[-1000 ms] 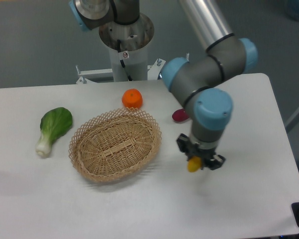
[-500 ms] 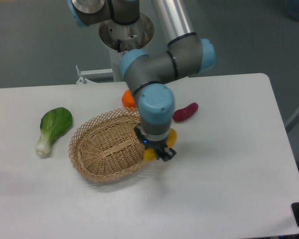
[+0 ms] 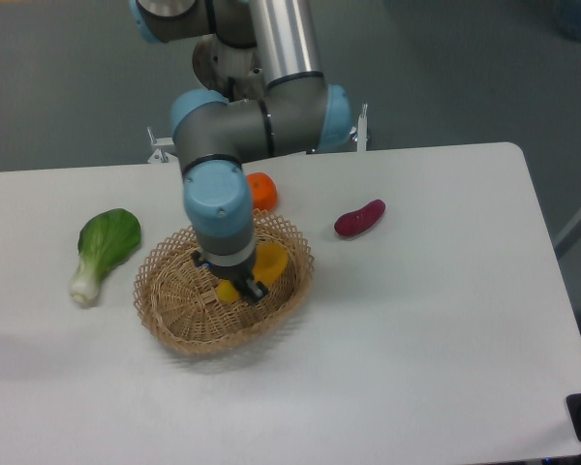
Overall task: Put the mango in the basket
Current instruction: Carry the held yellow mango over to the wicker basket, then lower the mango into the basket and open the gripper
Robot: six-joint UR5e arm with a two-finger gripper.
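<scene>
The light tan wicker basket sits left of the table's middle. My gripper points down over the basket's inside and is shut on the yellow-orange mango. The mango sticks out on both sides of the fingers, above the basket's right half. I cannot tell whether it touches the basket's bottom. The arm hides part of the basket's far rim.
A round orange lies just behind the basket, partly hidden by the arm. A dark red-purple sweet potato lies to the right. A green bok choy lies to the left. The robot's base stands at the table's back edge.
The gripper has carried the mango leftward, from the table right of the basket, past the rim, to above the basket's inside.
</scene>
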